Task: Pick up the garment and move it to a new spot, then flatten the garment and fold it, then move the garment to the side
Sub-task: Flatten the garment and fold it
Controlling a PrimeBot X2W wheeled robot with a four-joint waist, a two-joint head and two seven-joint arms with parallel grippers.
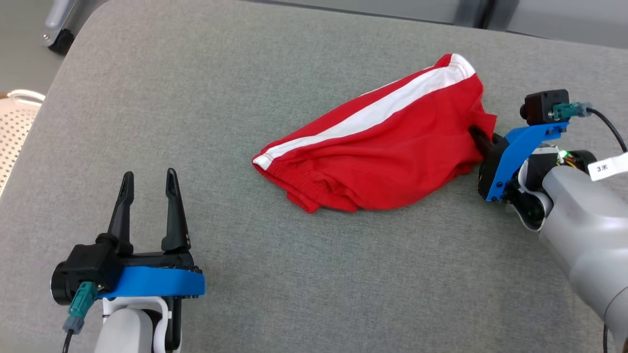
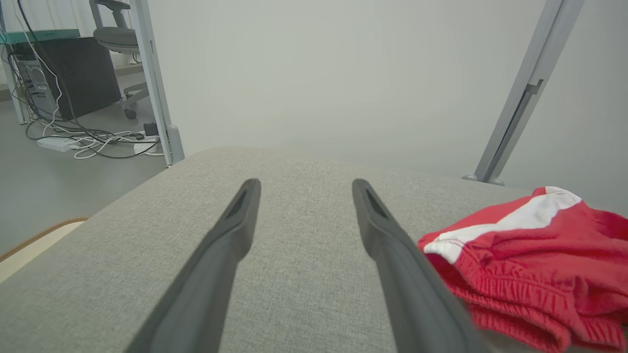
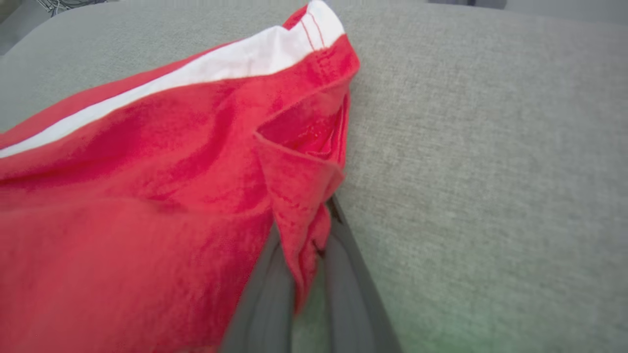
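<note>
Shorts (image 1: 378, 152) in red, with a white side stripe (image 1: 382, 110), lie loosely folded in half on a grey upholstered surface (image 1: 245, 73), right of centre in the head view. The gathered waistband (image 1: 282, 171) points toward the robot's left, and the hem end lies toward its right.

The right gripper (image 1: 477, 135) comes in low from the right edge. Its two dark fingers are pressed together on a small flap of red fabric (image 3: 299, 196) at the hem end, as the right wrist view shows closely. The left gripper (image 1: 150, 174) rests at the lower left, well apart from the shorts, with its fingers spread wide and nothing between them.

The step in hand appears to be pulling the shorts along the surface to spread them out. The pinch holds only a narrow flap, so a slow, steady pull seems wise, watching that the cloth does not slide out. Keeping the pull low along the surface should stop the shorts bunching further.
</note>
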